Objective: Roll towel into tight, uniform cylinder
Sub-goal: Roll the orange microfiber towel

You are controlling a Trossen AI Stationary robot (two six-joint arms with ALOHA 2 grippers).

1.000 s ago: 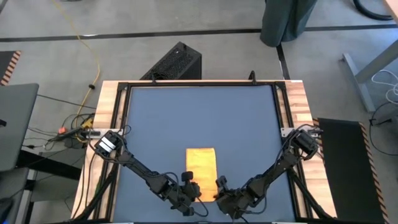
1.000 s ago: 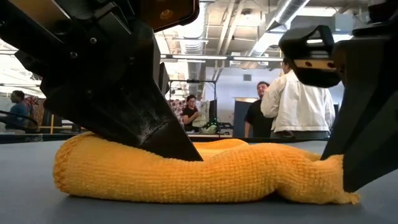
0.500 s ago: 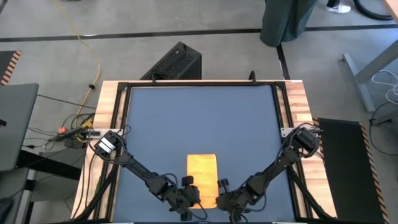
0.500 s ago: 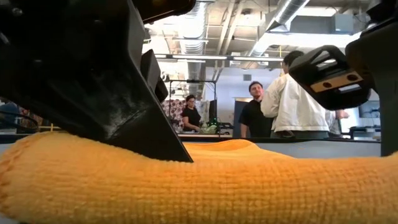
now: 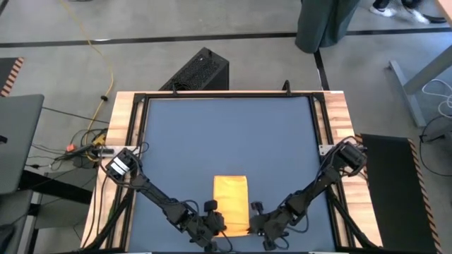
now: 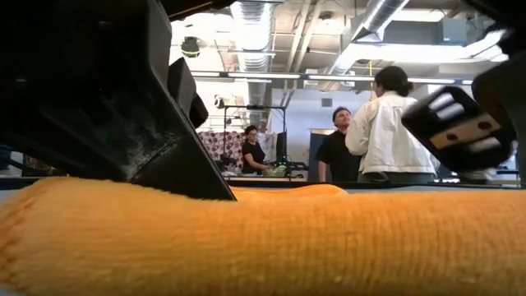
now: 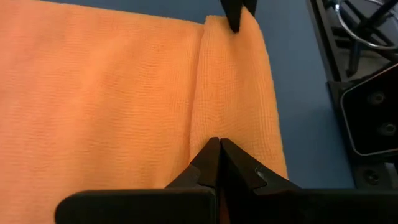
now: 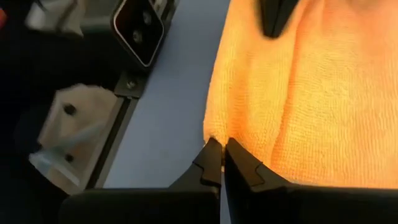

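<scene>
Blue-grey matted table (image 5: 226,134) with light wooden side strips and a black frame. One bright yellow terry towel (image 5: 232,204) lies flat at its near edge, centred, part-rolled.

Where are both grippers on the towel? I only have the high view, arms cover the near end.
Observer: Left gripper is shut, tips pressed on the rolled fold of the towel at its near end.
Operator: And the right?
Observer: Right gripper is shut on the towel's near corner, where the cloth meets the blue mat.
Operator: Is a roll forming?
Observer: Low view shows a thick rounded bulge of cloth across the frame, people standing behind it.
</scene>
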